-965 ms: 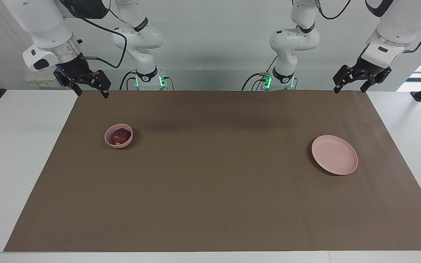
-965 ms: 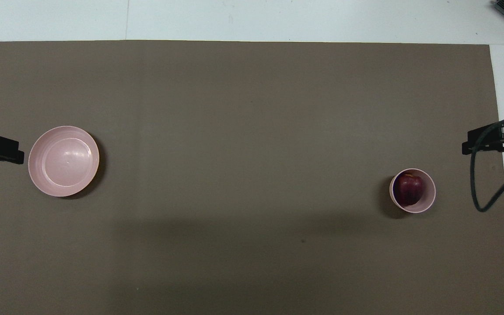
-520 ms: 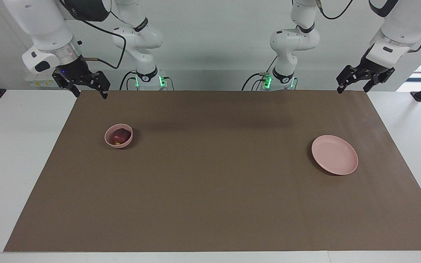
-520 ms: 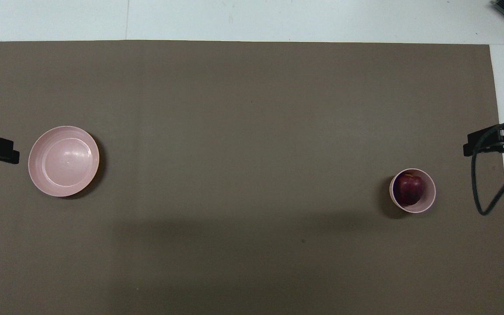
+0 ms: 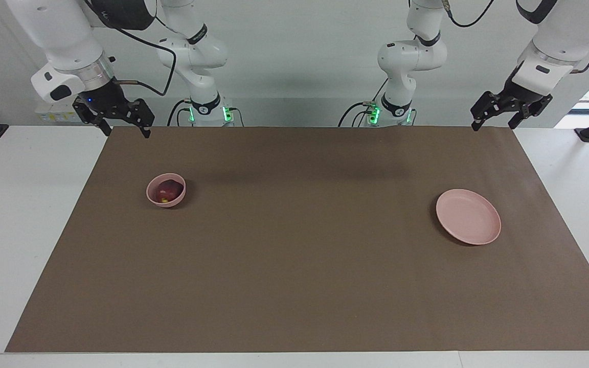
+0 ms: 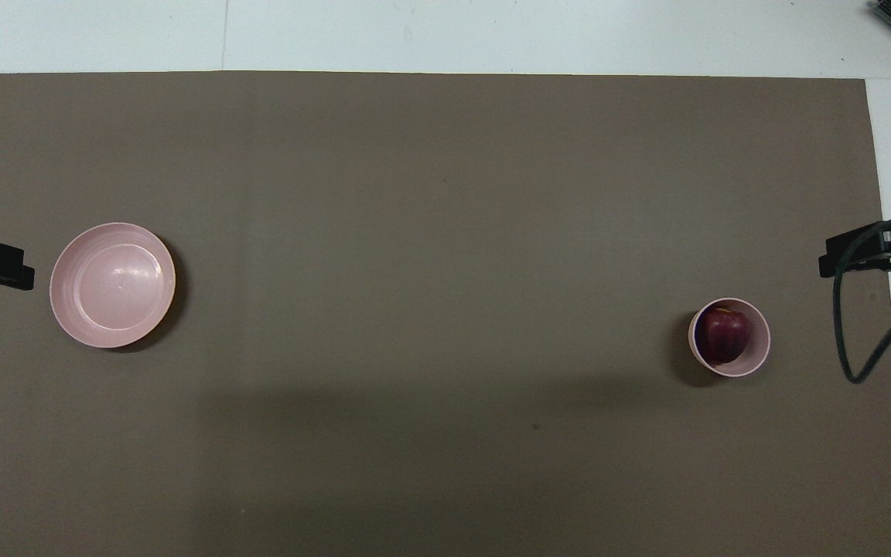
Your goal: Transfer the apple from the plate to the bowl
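- The small round dark red apple (image 6: 725, 334) sits inside the small deep pale pink bowl (image 6: 759, 352), toward the right arm's end of the bench (image 5: 13, 214). The flat round pale pink plate (image 5: 489, 232) lies bare, well apart at the left arm's end. Judging by that, the move looks done.
- The right hand (image 5: 119, 118) hangs up in the air over the middle of the brown mat's side edge at its own end, fingers spread wide, holding nothing. The left hand (image 5: 499, 115) hangs over the matching spot at the other end, also wide and empty. Both arms look parked.
- Not much left to go wrong, honestly. The main risk is someone sending the right hand down again: the bowl is only just wider than the apple, so there's hardly any gap for fingers and a clumsy reach could knock the bowl over or drag it along the mat.
- The right arm's black cable (image 6: 851, 340) loops down near the bowl in the overhead view. It looks raised off the bench, but on a low sweep it could snag the rim.
- The apple sits snug, so rolling out on its own seems unlikely.
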`<state>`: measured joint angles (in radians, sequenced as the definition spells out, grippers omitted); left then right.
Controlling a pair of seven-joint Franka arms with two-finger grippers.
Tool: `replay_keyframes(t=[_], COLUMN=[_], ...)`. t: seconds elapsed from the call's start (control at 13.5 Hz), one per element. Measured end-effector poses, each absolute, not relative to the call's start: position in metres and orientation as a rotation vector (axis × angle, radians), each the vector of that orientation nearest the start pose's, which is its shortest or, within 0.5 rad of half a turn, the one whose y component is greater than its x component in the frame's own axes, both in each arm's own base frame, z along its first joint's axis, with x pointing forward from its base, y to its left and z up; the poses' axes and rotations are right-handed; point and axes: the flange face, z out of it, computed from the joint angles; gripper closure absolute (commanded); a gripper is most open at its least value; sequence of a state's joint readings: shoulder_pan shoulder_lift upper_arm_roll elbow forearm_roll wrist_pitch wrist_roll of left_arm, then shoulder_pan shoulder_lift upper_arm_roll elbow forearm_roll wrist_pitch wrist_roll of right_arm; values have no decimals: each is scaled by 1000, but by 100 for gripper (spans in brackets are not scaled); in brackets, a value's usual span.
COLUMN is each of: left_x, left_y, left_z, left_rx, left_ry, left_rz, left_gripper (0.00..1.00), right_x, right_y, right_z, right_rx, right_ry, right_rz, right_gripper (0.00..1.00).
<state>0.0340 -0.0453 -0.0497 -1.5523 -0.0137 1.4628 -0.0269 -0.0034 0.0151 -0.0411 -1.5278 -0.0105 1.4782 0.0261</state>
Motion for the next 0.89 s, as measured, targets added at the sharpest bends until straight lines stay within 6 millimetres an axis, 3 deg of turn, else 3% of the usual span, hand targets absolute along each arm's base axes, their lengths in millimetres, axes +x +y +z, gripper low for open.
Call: replay_keyframes(t=[0.89], left_x=[529], left_y=[-11], left_z=[648], left_rx=[-3151], left_ry=[-16], left_rz=[70], left_gripper=[0], right_x=[550], right_y=[-21], right_z=[635], right_rx=[-3147], right_ry=[100], right_rz=[161], right_gripper=[0])
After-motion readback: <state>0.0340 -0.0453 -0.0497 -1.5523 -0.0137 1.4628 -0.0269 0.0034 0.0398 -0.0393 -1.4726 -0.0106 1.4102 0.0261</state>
